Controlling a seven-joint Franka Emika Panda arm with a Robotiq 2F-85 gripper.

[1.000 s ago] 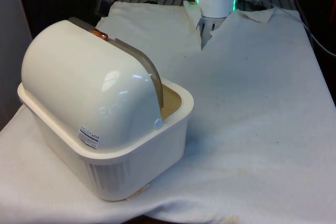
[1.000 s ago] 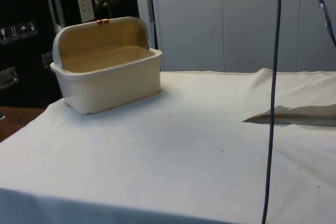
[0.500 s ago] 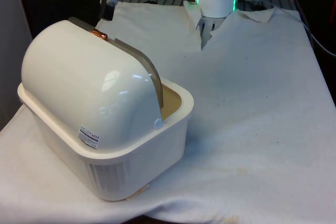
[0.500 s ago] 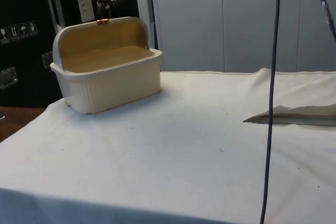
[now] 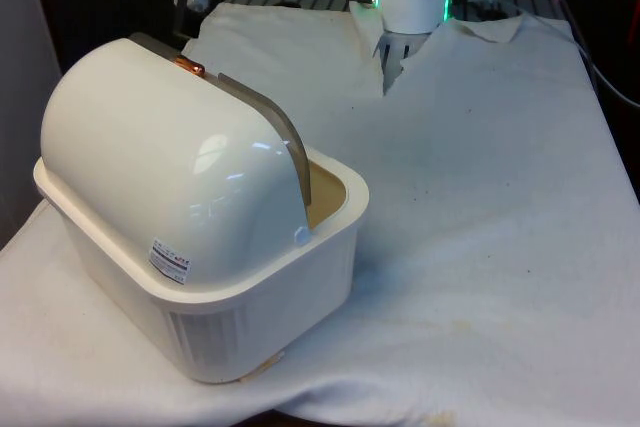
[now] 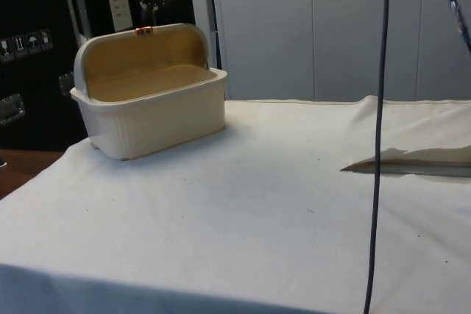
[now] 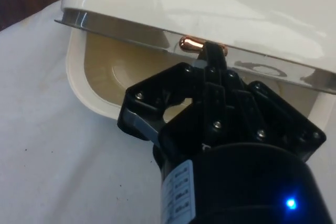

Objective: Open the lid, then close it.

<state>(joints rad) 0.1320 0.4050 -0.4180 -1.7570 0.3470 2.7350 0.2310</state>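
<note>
The glossy cream plastic bread box (image 5: 200,247) stands open, its domed lid (image 5: 160,167) rolled back; the copper knob (image 7: 191,44) is clear of the gripper (image 7: 212,59), whose finger spread cannot be told.

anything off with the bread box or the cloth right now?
Nothing stands out. The cream plastic bread box sits level on the white cloth, its domed roll lid rolled back and the inside bare. The black hand is a little off the lid's copper knob.
</note>
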